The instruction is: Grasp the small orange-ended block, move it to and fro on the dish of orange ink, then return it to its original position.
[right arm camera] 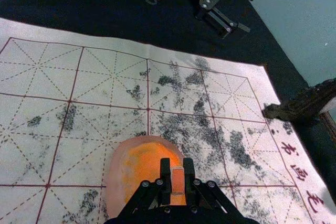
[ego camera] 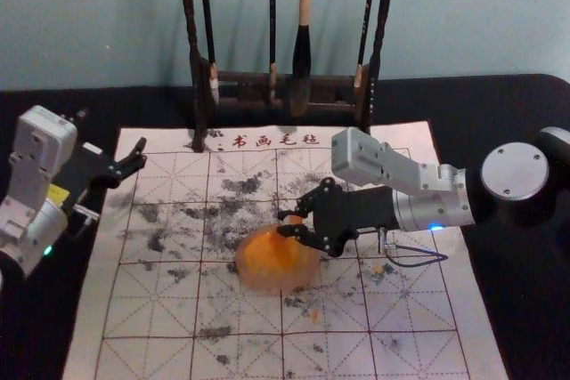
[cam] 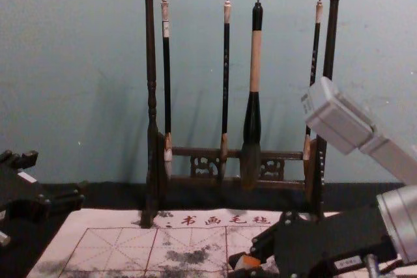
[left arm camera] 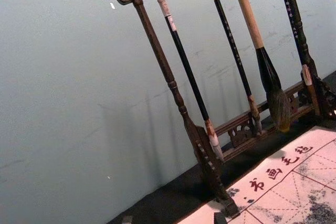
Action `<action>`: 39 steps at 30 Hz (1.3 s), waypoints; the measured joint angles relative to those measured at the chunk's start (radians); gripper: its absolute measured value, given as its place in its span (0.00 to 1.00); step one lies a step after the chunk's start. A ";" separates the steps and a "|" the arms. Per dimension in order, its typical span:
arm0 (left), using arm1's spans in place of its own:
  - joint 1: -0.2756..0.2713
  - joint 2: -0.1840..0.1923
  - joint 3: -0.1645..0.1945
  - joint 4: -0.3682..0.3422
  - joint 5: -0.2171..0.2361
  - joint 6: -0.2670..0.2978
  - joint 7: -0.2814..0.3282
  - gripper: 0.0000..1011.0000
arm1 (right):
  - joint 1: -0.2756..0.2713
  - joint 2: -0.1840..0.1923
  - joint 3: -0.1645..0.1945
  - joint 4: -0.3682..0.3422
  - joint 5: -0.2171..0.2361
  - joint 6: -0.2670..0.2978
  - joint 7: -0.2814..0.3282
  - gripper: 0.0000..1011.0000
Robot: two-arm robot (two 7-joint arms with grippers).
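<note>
Counter (ego camera: 525, 282) is covered in black cloth, with a plain blue-green wall (cam: 78, 43) behind. A pale mat (ego camera: 240, 365) lies under and around the right pincer (ego camera: 283, 222): matte, red-ruled squares, dashed guide lines, patchy dark smudges, a row of red characters (ego camera: 276, 141) along the strip beyond the pincer. Right pincer is clamped on the block (right arm camera: 178, 180), which sits between its fingertips over the dish (ego camera: 308, 277); can't tell from here if the block touches the ink (ego camera: 267, 257). Block is small, straight-edged, orange face showing. Dish is round, smooth, pinkish at the rim, directly below the right pincer's tips; ink is bright orange, uneven across the middle. A few small orange flecks (ego camera: 313, 316) mark the mat on the near side of the dish. Beyond the right pincer, at the mat's far edge, stands a rack (cam: 151, 83): dark wood, turned posts, carved openwork low down, scrolled ends on the top bar. Four brushes hang from it: three thin, dark-handled, plus a thick brush (cam: 255, 63) with pale wooden grip, glossy black flared socket, dense bristles. Left pincer (ego camera: 140, 154) is released, nothing in it, parked well left of the right one, by the mat's far left corner.
</note>
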 joint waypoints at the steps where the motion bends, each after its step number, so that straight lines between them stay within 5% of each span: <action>1: 0.000 0.000 0.000 0.000 0.000 0.000 0.000 0.99 | -0.001 0.002 0.001 -0.002 0.000 0.000 0.000 0.14; 39: 0.000 0.000 0.000 0.000 0.000 0.000 0.000 0.99 | -0.069 0.075 0.018 -0.125 -0.001 0.015 0.000 0.14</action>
